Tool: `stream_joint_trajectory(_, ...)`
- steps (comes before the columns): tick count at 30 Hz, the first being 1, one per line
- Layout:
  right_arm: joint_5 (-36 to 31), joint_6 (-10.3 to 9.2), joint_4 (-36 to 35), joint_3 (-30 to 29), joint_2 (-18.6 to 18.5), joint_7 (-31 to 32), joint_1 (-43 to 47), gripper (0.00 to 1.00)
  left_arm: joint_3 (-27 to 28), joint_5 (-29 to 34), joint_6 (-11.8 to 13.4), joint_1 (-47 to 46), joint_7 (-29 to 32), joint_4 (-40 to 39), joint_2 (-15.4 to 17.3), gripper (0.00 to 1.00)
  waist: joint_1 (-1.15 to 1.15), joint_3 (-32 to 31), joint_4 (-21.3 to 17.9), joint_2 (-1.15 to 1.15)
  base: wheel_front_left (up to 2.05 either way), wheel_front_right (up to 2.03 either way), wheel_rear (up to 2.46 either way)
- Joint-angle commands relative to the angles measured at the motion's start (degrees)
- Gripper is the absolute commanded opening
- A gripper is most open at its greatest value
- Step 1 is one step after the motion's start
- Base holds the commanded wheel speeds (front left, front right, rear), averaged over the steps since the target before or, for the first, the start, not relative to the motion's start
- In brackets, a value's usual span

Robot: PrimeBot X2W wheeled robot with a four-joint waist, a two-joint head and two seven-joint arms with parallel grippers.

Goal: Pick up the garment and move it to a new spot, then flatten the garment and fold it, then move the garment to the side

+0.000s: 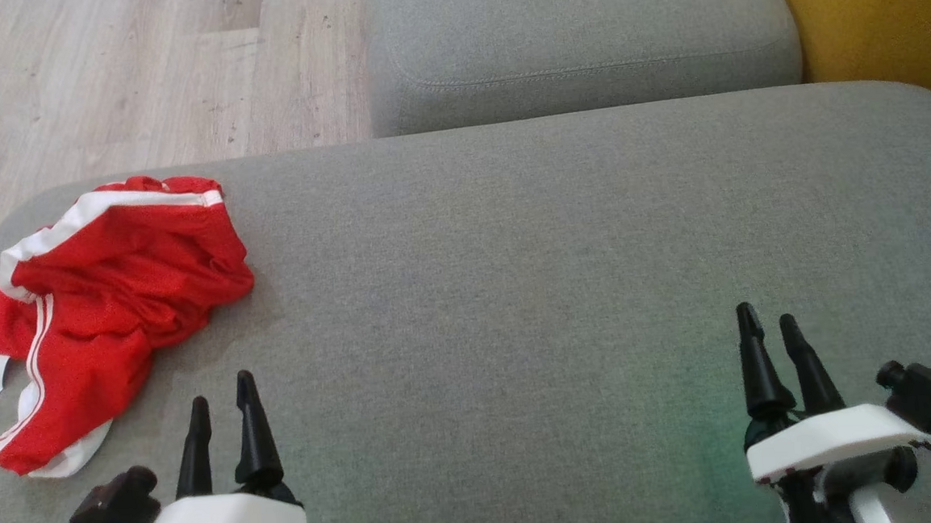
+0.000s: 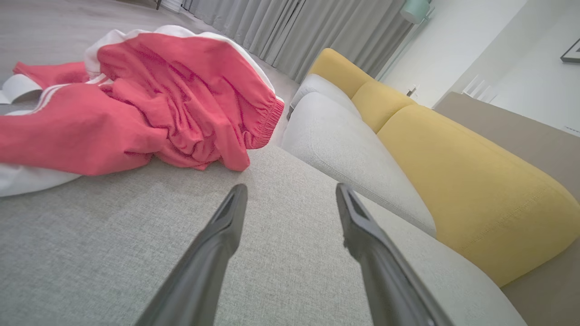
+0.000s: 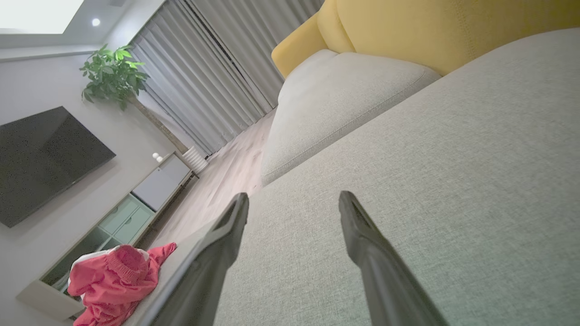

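The garment (image 1: pixel 108 303) is a pair of red shorts with white stripes and white trim, lying crumpled at the left end of a grey sofa cushion (image 1: pixel 516 291). It also lies at the upper left of the left wrist view (image 2: pixel 149 104) and at the lower left of the right wrist view (image 3: pixel 115 283). My left gripper (image 1: pixel 223 389) hovers just right of and nearer than the shorts, open and empty, its jaws apart over bare cushion (image 2: pixel 290 192). Far to the right, my right gripper (image 1: pixel 766 320) stands open with nothing between its fingers (image 3: pixel 292 199).
A second grey cushion (image 1: pixel 581 36) sits behind, with a yellow backrest (image 1: pixel 878 10) at the far right. Wooden floor (image 1: pixel 115 81) lies beyond the cushion's left edge. A TV (image 3: pixel 41 158), a low cabinet (image 3: pixel 118 217), a plant (image 3: pixel 113 74) and curtains (image 3: pixel 213 81) stand across the room.
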Motion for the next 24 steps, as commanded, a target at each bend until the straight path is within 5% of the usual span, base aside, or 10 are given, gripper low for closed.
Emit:
stream_joint_trajectory(1, -2.5, -0.03, -2.1, 1.6, -0.3, -1.0, -0.8, 1.0, 0.3, 2.6, 0.7, -1.8, -0.9, -2.4, 0.9, 1.0, 0.0, 0.0, 0.1, 0.0, 0.0, 0.0, 0.0)
stream_joint_trajectory(15, -12.8, -0.03, -2.7, 3.8, -0.4, -3.3, -0.6, 1.0, -1.0, 12.2, 4.3, -1.1, -3.3, -2.3, 1.7, 1.0, 0.0, 0.0, 0.1, 0.0, 0.0, 0.0, 0.0)
stream_joint_trajectory(24, -18.4, -0.03, -2.7, 4.7, -0.4, -4.7, -0.1, 1.0, -1.8, 17.0, 4.1, -0.7, -4.6, -1.1, 1.7, 1.0, 0.0, -0.4, 0.4, 0.0, 0.0, 0.0, 0.0)
